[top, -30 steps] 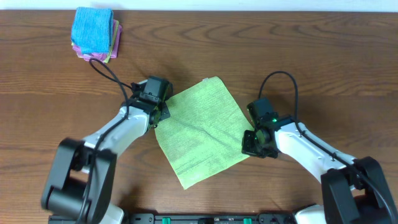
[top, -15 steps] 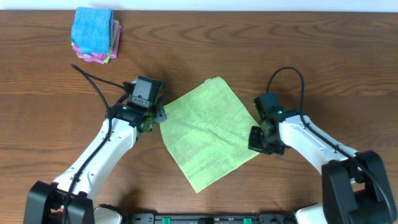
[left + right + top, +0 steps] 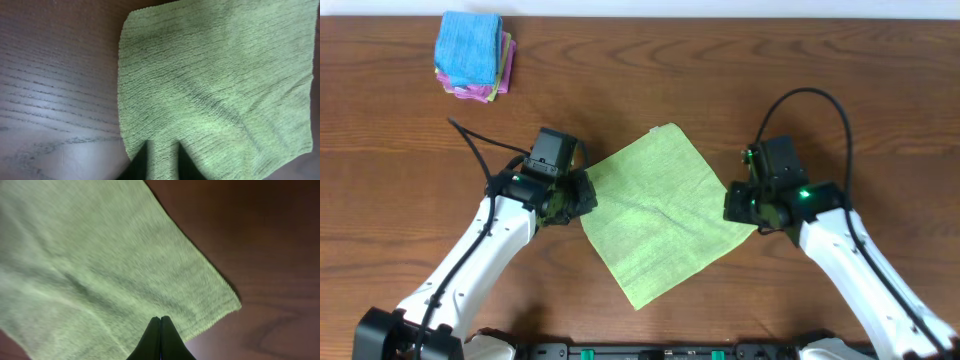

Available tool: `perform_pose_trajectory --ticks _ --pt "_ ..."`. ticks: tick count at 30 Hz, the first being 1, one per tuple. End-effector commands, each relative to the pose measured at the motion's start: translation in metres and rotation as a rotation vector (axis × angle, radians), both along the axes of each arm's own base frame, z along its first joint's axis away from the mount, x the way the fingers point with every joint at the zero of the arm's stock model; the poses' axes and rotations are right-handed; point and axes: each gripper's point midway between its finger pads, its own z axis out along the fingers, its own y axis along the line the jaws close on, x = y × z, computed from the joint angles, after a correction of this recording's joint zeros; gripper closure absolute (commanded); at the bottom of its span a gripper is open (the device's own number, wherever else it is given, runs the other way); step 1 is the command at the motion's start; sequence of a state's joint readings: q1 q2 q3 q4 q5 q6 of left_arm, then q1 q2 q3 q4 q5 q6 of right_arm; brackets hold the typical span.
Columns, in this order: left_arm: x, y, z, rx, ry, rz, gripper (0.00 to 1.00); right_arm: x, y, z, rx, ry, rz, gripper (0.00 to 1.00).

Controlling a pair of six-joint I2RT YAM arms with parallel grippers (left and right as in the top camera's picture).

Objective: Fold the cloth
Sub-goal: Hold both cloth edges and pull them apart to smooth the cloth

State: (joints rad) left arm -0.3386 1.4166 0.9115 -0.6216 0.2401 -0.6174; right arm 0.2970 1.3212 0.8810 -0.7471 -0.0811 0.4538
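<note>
A green cloth point(image 3: 660, 215) lies spread as a diamond in the middle of the wooden table. My left gripper point(image 3: 576, 197) is at its left corner. In the left wrist view the two fingers point(image 3: 161, 162) are apart above the cloth point(image 3: 215, 75), holding nothing. My right gripper point(image 3: 741, 205) is at the cloth's right corner. In the right wrist view its fingers point(image 3: 160, 319) are pressed together at the edge of the cloth point(image 3: 100, 265), near the corner. A faint crease runs across the middle of the cloth.
A stack of folded cloths point(image 3: 472, 55), blue on top with pink and yellow below, sits at the far left of the table. Black cables loop off both arms above the table.
The cloth has been dragged to the right and pulled flatter. The right gripper moved right and away, and the left gripper followed to the right.
</note>
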Motion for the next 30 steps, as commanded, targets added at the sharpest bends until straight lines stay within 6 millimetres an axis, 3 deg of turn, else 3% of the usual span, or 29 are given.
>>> perform_pose_trajectory --ticks 1,7,11,18,30 --pt "0.007 0.001 0.003 0.002 -0.014 0.058 0.94 0.008 0.0 0.021 0.017 -0.075 0.015 0.99" --pt "0.023 -0.001 -0.009 0.041 -0.05 0.069 0.95 0.007 0.001 0.029 0.027 -0.096 0.018 0.98" --pt "0.032 -0.006 -0.029 0.07 -0.042 0.073 0.94 0.003 0.007 0.029 0.039 -0.094 0.085 0.99" --pt "0.035 -0.005 -0.063 0.102 0.017 0.081 0.94 -0.002 0.0 0.022 -0.018 -0.075 0.124 0.98" --pt "0.054 0.005 -0.085 0.179 -0.028 0.112 0.95 -0.013 -0.007 -0.024 -0.092 0.087 0.161 0.98"
